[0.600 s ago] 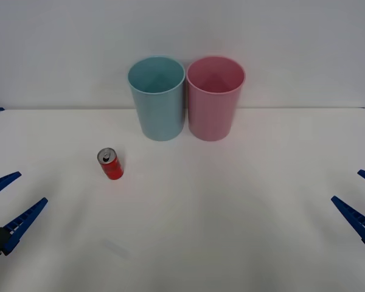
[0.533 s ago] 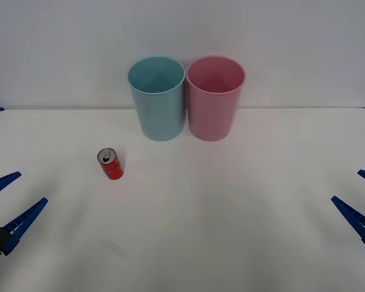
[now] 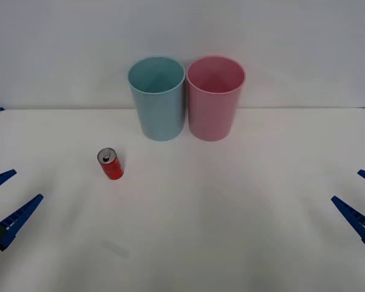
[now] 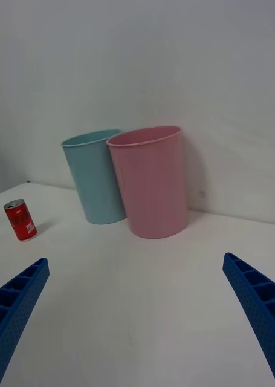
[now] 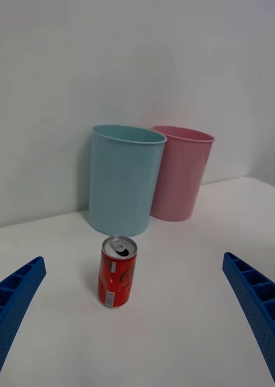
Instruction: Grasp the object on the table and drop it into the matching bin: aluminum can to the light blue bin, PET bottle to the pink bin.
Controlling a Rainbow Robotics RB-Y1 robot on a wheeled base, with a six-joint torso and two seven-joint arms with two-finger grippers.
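Grippers (left (image 3: 1,203), right (image 3: 360,204)) cut off at frame edges.

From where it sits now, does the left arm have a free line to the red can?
Probably yes. The left gripper is open at the table's near left edge, and the can stands upright, alone, ahead of it, between its fingers in the left wrist view. Both bins stand farther back, apart from the can.
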